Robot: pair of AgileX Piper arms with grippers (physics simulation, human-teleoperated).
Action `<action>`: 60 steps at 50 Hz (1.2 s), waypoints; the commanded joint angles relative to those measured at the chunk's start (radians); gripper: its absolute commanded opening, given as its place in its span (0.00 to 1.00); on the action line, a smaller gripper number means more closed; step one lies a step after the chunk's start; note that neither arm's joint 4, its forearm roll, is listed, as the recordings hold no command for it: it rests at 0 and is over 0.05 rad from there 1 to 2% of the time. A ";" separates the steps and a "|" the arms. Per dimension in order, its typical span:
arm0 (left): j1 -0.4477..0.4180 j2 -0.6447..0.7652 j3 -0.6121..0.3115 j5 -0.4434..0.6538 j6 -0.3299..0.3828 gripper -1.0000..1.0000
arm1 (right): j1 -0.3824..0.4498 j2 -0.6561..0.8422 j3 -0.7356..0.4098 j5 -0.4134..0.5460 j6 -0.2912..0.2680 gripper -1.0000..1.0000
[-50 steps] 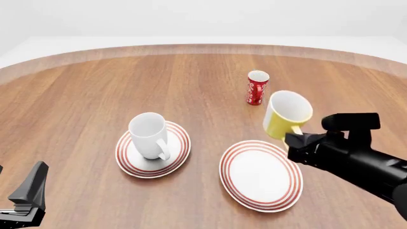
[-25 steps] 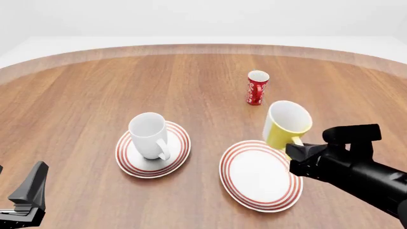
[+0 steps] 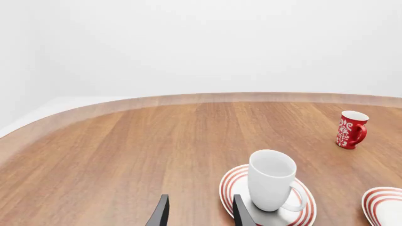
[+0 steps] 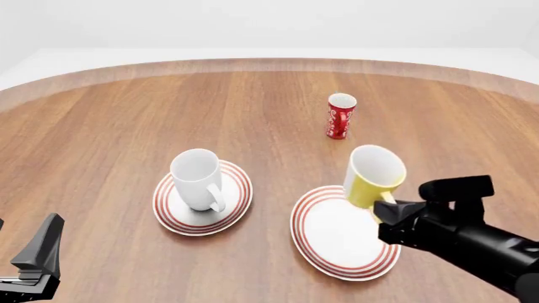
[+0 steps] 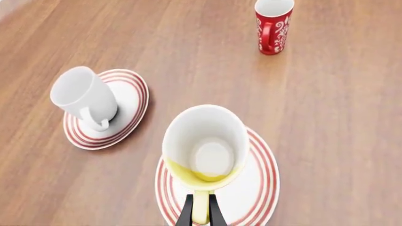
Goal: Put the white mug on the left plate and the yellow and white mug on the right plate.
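The white mug [image 4: 196, 179] stands upright on the left plate [image 4: 238, 189]; both also show in the left wrist view, mug [image 3: 270, 180] and plate [image 3: 230, 185]. My right gripper [image 4: 385, 213] is shut on the handle of the yellow and white mug [image 4: 373, 176], holding it upright over the far edge of the right plate [image 4: 337, 235]. In the right wrist view the mug [image 5: 204, 146] hangs above that plate [image 5: 262, 175], gripper [image 5: 201, 214] pinching the handle. My left gripper [image 3: 199, 214] is open and empty, at the near left [image 4: 38, 257].
A slim red cup [image 4: 340, 115] with white marks stands at the far side of the wooden table, beyond the yellow mug. It also shows in the right wrist view [image 5: 274, 26] and the left wrist view [image 3: 350, 130]. The table's curved far edge [image 4: 269, 63] runs behind.
My right gripper has carried the yellow and white mug nearer and lower, from beyond the right plate to over its far edge. The left arm and white mug have not moved.
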 commanded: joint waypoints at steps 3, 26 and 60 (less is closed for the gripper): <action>0.000 0.000 0.000 0.000 0.000 1.00 | 0.003 0.040 0.013 -0.047 0.009 0.00; 0.000 0.000 0.000 0.000 0.000 1.00 | 0.015 0.133 0.032 -0.124 0.013 0.00; 0.000 0.000 0.000 0.000 0.000 1.00 | 0.031 0.231 0.073 -0.225 0.032 0.00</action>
